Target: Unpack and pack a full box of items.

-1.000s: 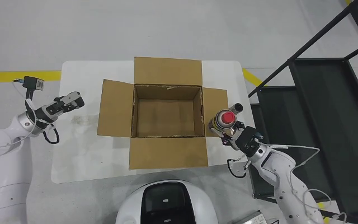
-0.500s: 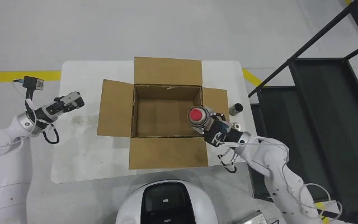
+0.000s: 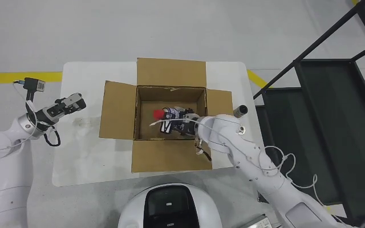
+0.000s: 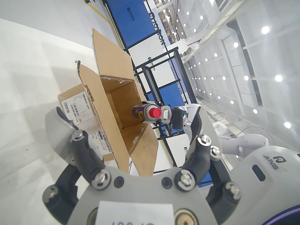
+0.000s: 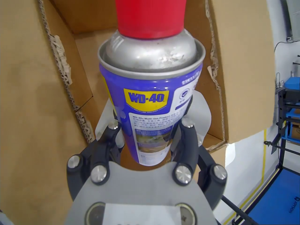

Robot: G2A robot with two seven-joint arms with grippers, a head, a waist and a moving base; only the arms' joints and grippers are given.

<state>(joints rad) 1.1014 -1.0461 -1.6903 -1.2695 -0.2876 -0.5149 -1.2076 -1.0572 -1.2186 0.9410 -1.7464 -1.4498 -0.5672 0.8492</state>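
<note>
White table (image 3: 228, 74) carries the cardboard box (image 3: 171, 71); the right gripper (image 3: 178, 125), clenched on the red-capped spray can (image 3: 158, 115), has swung from right of the box into its middle. Packing begins, I'd judge. Left gripper (image 3: 74, 103) hangs spread, empty, at frame left.

White bench (image 3: 80, 157). Open cardboard box (image 3: 171, 71) at its middle, flaps spread flat. Small dark cylinder (image 3: 240, 109) near the right edge, just beside the right flap.

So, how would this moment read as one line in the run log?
right gripper: shut on spray can, low inside open box | left gripper: open, left of box
</note>
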